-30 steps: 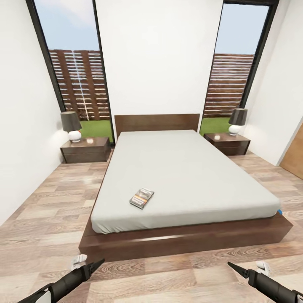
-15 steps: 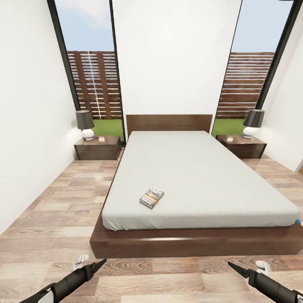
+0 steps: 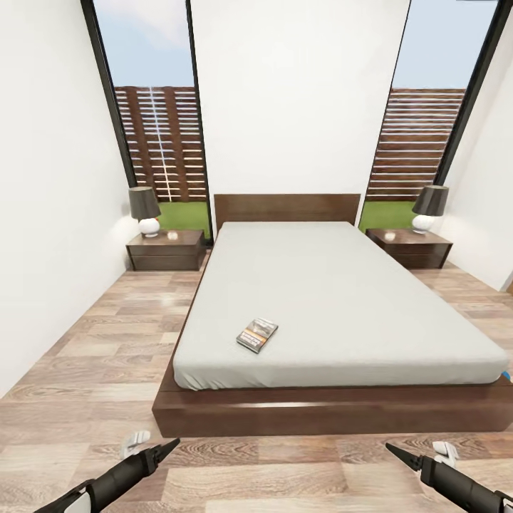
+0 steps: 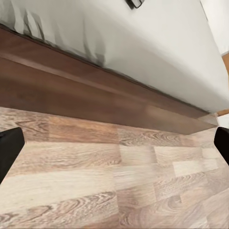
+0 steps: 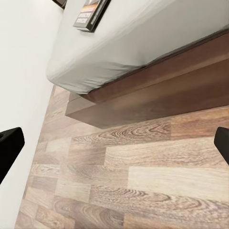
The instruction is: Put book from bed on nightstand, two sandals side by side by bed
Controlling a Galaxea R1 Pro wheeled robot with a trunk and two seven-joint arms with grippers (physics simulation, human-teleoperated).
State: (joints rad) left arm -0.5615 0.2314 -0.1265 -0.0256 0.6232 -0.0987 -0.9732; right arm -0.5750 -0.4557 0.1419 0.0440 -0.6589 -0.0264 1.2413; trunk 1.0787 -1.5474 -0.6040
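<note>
The book (image 3: 257, 334) lies flat on the pale grey mattress of the bed (image 3: 342, 299), near its foot and left of centre. In the right wrist view the book (image 5: 90, 13) shows above the mattress edge. One nightstand (image 3: 166, 249) stands left of the headboard and the other nightstand (image 3: 411, 247) right of it. My left gripper (image 3: 162, 450) and right gripper (image 3: 397, 452) hang low over the floor in front of the bed's foot, both open and empty. A sliver of bright blue (image 3: 506, 372) shows at the bed's right foot corner, too small to identify.
Each nightstand carries a lamp, the left lamp (image 3: 144, 210) and the right lamp (image 3: 427, 207). Wood-plank floor (image 3: 92, 342) runs along both sides of the bed. The dark bed frame (image 4: 95, 90) stands low before both grippers. Tall windows flank the headboard.
One second ago the whole picture sat further left, so the camera has turned. Over the last half second nothing has visibly moved. The book and both arms hold their places.
</note>
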